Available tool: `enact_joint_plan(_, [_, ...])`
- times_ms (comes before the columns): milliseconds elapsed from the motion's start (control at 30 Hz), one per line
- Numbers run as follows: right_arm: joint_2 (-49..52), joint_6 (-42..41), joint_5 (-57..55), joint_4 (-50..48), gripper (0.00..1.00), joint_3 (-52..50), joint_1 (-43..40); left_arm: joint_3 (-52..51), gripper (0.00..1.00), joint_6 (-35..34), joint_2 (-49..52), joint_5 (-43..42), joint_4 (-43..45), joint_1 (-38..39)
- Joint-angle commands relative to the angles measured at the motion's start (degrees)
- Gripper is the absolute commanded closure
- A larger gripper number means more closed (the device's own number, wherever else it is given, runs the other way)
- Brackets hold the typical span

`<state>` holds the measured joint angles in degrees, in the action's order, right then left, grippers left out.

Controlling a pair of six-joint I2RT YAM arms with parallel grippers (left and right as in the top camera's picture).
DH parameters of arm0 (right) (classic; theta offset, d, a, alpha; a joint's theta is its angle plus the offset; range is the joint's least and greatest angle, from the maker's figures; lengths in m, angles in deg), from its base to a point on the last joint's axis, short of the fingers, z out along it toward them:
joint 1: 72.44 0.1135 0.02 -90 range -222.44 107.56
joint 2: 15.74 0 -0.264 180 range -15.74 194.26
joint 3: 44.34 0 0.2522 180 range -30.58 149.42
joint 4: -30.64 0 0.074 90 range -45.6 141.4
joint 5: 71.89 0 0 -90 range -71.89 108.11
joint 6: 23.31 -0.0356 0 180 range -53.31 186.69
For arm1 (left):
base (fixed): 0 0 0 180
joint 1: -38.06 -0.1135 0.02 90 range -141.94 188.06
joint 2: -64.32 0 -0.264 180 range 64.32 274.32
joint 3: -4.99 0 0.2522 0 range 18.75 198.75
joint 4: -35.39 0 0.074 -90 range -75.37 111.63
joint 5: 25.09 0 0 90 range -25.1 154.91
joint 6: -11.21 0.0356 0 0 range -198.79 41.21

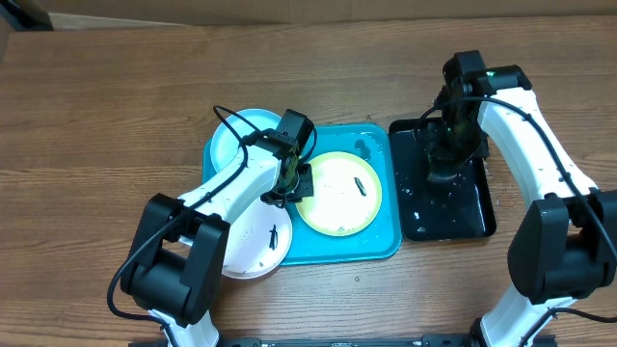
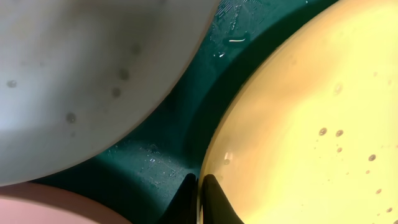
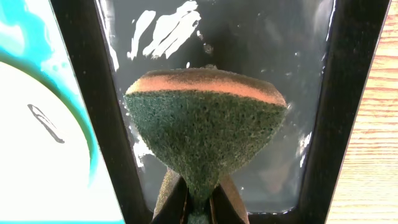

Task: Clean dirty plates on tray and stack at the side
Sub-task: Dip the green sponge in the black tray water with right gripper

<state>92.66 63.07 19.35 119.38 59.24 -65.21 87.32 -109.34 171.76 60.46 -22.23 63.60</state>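
One yellow-green plate lay in the turquoise tray, filling its 3 o'clock half, with a short dark smudge toward the plate's 2 o'clock. The left gripper had its fingers pinched together on that plate's 9 o'clock rim; in the left wrist view the two tips met over the thin yellow edge. A light blue plate overhung the tray's 10 o'clock corner. A white plate with a small dark mark overhung the 7 o'clock corner, partly under the left arm. At the tray's 3 o'clock, just beside it, sat a glossy wet black tray. Above it the right gripper was clamped on a green-and-orange scouring sponge. Everything rested on a wooden table.
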Motion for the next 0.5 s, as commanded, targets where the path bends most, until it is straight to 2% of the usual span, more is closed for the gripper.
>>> enact_joint_plan(0, [-0.4, 0.9, 0.1, 0.2, 0.96, 0.5, 0.2, -0.3, 0.92, -0.8, 0.9, -0.2, 0.2, 0.1])
enact_joint_plan(100, [-0.4, 0.9, 0.1, 1.0, 0.96, 0.2, 0.2, -0.3, 0.91, -0.7, 0.9, -0.2, 0.2, 0.0])
enact_joint_plan(167, [-0.3, 0.9, 0.1, 1.5, 0.96, 0.1, 0.2, -0.3, 0.96, -0.7, 0.9, 0.0, 0.2, 0.0])
enact_joint_plan(267, [-0.3, 0.9, -0.2, 1.4, 0.96, -0.2, 0.2, -0.3, 0.96, -0.8, 0.9, -0.1, -0.3, 0.0])
enact_joint_plan(467, [-0.3, -2.6, -6.4, -2.0, 0.96, -2.3, 0.2, -0.2, 0.96, -0.7, 0.9, 0.1, -2.1, 0.0])
